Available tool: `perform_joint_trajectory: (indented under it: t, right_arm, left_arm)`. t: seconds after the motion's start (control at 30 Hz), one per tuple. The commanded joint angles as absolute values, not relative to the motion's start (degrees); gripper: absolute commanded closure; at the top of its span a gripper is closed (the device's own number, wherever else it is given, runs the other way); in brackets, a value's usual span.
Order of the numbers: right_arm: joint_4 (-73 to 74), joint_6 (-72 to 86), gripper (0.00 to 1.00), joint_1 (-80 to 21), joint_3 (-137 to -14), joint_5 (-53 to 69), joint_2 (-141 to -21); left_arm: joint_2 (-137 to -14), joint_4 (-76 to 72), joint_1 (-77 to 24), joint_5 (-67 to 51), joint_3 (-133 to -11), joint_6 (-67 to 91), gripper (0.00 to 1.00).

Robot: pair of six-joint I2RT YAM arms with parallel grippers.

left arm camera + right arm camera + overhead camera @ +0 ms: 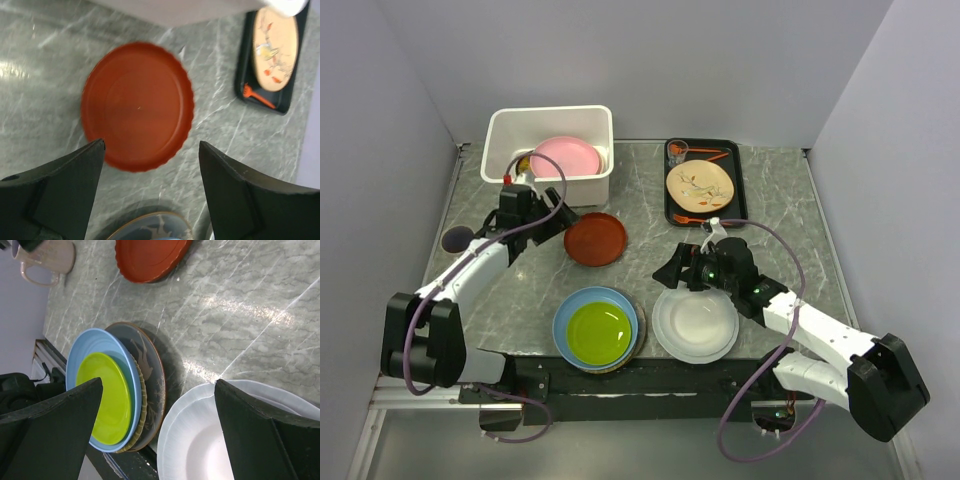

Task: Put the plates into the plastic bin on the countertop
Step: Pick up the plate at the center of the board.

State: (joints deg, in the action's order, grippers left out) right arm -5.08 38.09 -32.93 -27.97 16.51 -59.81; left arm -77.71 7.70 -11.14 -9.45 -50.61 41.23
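A white plastic bin (550,125) stands at the back left of the countertop (780,230) with a pink plate (565,155) inside. In front of it lies a red-brown plate (595,238) (137,105). My left gripper (560,222) (151,145) hovers open over that plate's near rim, holding nothing. At the front, a lime green plate (598,330) (102,397) tops a blue plate (570,312) and darker patterned ones (150,375). A white plate (695,323) (200,440) lies to their right. My right gripper (670,270) (159,381) is open above the gap between stack and white plate.
A black tray (705,150) at the back right carries a peach flower-painted plate (699,183) (274,47) and orange cutlery (257,95). A pinkish mug (47,260) stands at the left of the counter. Grey walls close in the sides and back.
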Motion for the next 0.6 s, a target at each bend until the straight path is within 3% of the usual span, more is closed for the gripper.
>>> perform_joint_trajectory:
  t: [0.0,0.57]
  right_arm:
    - [-7.2,38.4,0.00,-33.4,-28.7,16.1,-59.7]
    - [-8.4,38.9,0.00,-33.4,-27.8,16.7,-61.0]
  left_arm:
    - [-77.5,2.8,-11.4,-10.8,-47.3,42.1,0.21]
    - [-84.2,-4.3,-11.4,-11.3,-41.0,44.0,0.29]
